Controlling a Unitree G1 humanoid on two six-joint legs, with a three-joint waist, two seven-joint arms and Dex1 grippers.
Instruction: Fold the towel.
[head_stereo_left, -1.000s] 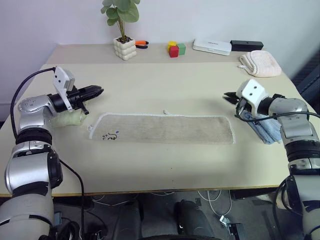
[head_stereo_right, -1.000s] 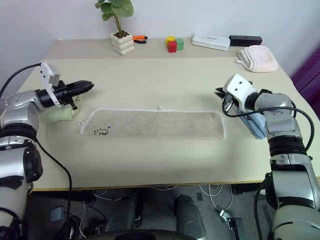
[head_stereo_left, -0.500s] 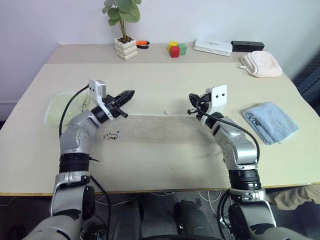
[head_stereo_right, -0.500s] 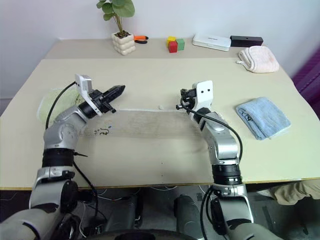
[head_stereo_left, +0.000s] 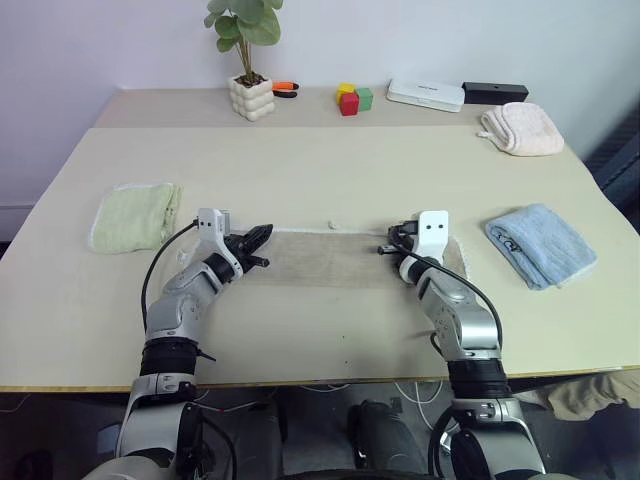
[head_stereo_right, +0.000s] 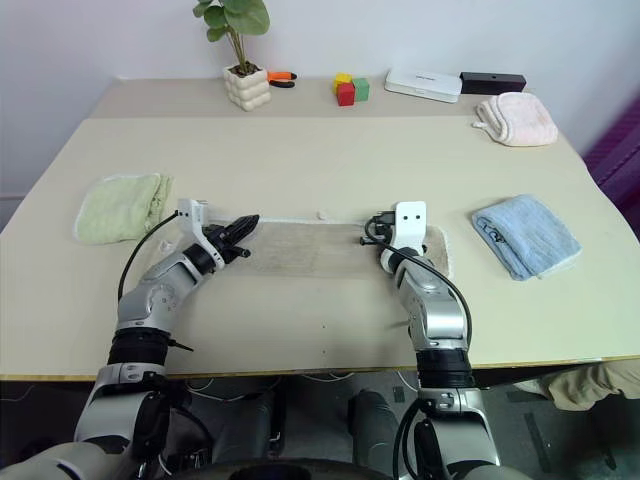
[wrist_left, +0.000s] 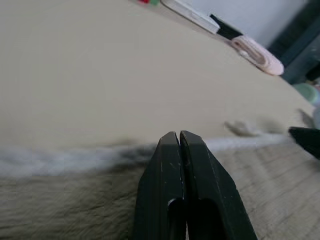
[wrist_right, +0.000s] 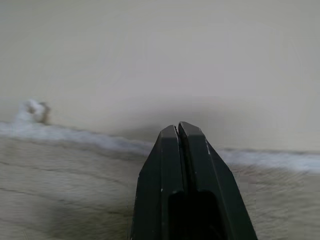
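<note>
Both arms have swung in a lot compared to a second ago. Back then they were spread wide, out past the two short ends of the towel (head_stereo_left: 330, 258); now both sit low over it, each near one end.

Starting from the table's (head_stereo_left: 320, 170) left edge: the small light-green folded towel (head_stereo_left: 135, 215) is out in the open now, where earlier the left arm was partly covering it. Next to that, the left hand (head_stereo_left: 262, 236) has come down and inward over the left end of the beige towel, and its forearm now covers the little dark mark that was showing before. Its black fingers are pressed together, nothing between them, tips just above the cloth near the pale corded edge on the far side.

The towel itself hasn't budged: same long flat strip lying lengthwise across the middle of the table, closer to the near edge than the far one, with the small white tuft (head_stereo_left: 331, 225) just off its far edge.

The right hand (head_stereo_left: 386, 249) has come in over the right end of the towel, fingers together and empty too, tips right at the corded edge in the wrist view.

Past it, toward the right edge, the light-blue folded towel (head_stereo_left: 540, 243) is fully visible now. The stuff along the far edge, potted plant (head_stereo_left: 245, 60), coloured blocks (head_stereo_left: 350, 98), white box (head_stereo_left: 425, 94), pink cloth (head_stereo_left: 520, 128), sits as before.
</note>
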